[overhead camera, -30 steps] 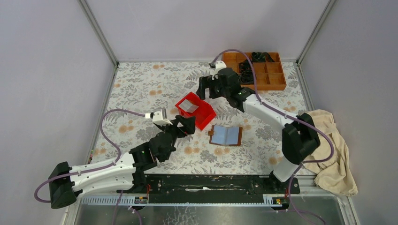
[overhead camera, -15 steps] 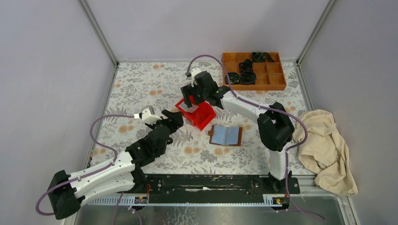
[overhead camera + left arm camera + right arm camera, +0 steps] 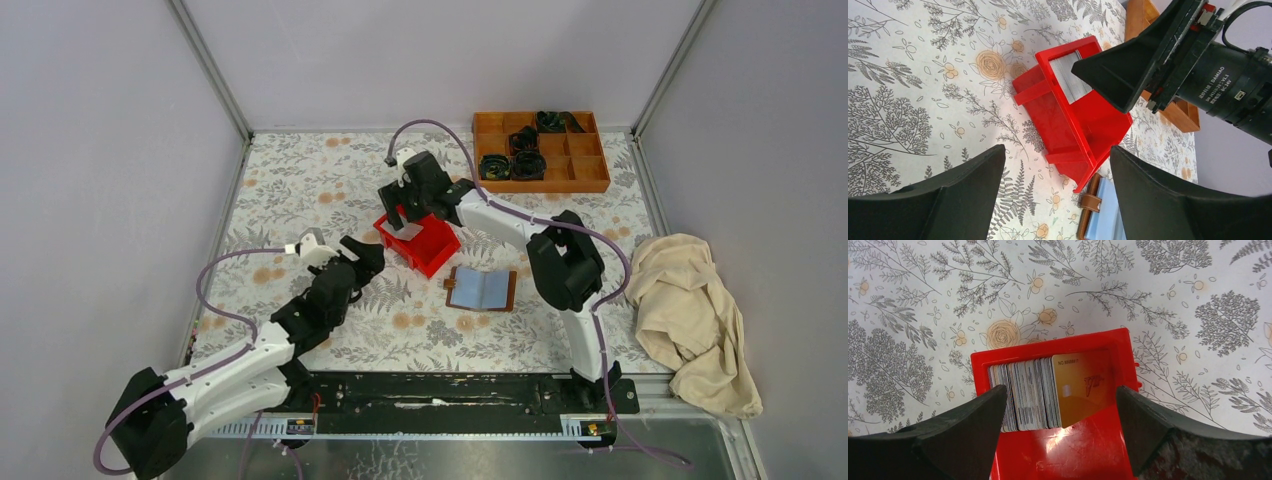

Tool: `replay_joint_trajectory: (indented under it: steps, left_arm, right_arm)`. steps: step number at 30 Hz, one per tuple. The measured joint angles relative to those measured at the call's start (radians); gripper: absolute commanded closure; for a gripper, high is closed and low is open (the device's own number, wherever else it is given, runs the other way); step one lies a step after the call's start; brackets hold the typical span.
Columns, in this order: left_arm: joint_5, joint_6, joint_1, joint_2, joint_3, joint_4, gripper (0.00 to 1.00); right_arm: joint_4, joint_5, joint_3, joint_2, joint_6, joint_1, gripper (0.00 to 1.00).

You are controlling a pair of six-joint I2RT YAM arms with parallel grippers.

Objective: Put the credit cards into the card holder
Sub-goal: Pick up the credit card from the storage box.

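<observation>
Tabletop (image 3: 300,190): floral print. A crumpled beige cloth (image 3: 690,310) is bunched at the right edge and hangs partly off it.

Orange compartment tray (image 3: 545,187) sits in the far right corner with dark items in some cells. Not part of this job.

Right end effector (image 3: 1060,405) hangs over the far end of the red bin (image 3: 435,252), mid-tabletop. Jaws are spread wide, one finger each side of the card stack, nothing pinched. From the wrist view I can't tell how far above the cards it is.

Left end effector (image 3: 1055,155) is on the bin's left side, pointing at it but clear of it. Jaws are wide too and it's empty.

Card holder (image 3: 481,288) lies unfolded flat, blue-grey lining up, just beside the bin's near right corner, towards the near edge. Its snap tab points at the bin. Can't tell if tab and bin touch. No card shows on it or in it.

Credit cards (image 3: 1033,392) are all in the bin, standing on edge in a packed row against its far wall. The gold card (image 3: 1080,390) is outermost, face showing.

Progress, my read: zero cards transferred. This looks like the approach for the first pick. Everything is still to do: grip a card, lift it out, carry it to the holder, slide it into a slot, repeat. Thin cards packed this tight make it easy to grab several or none.
</observation>
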Motion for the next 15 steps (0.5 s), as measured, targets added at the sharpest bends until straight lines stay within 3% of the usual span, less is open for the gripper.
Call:
replay_joint_trajectory:
  steps: [15]
  left_arm:
    - [0.040,-0.020,0.021,0.088,-0.018,0.076,0.20]
  right_arm:
    - [-0.016,-0.100,0.039,0.062,0.037,-0.013,0.26]
